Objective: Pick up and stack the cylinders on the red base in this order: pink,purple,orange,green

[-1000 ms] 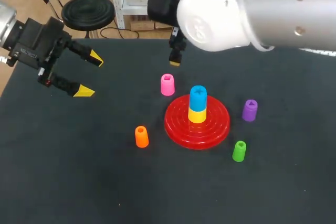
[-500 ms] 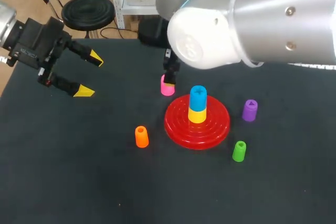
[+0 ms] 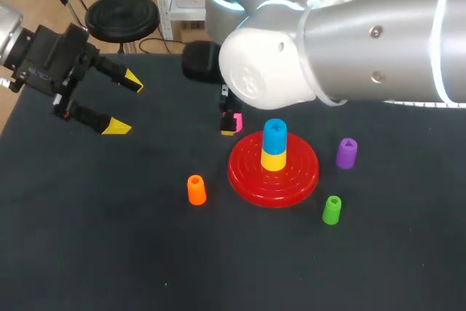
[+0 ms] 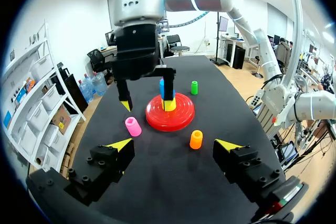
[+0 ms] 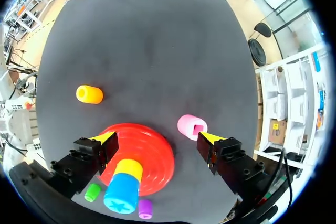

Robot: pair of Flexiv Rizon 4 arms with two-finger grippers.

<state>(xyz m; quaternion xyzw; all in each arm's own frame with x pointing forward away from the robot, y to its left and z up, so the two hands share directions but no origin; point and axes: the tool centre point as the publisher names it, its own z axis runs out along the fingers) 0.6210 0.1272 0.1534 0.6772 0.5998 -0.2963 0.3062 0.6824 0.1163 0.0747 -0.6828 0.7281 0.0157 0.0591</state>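
Note:
The pink cylinder stands on the black table just inside one finger of my right gripper, which hangs open above it and touches nothing. In the head view my right arm hides most of the pink cylinder. The red base carries a yellow cylinder with a blue one on top. Around the base stand the purple cylinder, the green one and the orange one. My left gripper is open and empty at the table's left, far from all of them.
My bulky right arm reaches across the back of the table past the middle. The black table is bare at the front and left.
My right gripper has come down and forward from behind the pink cylinder to just over it, now covering most of it in the head view. The left arm has kept still.

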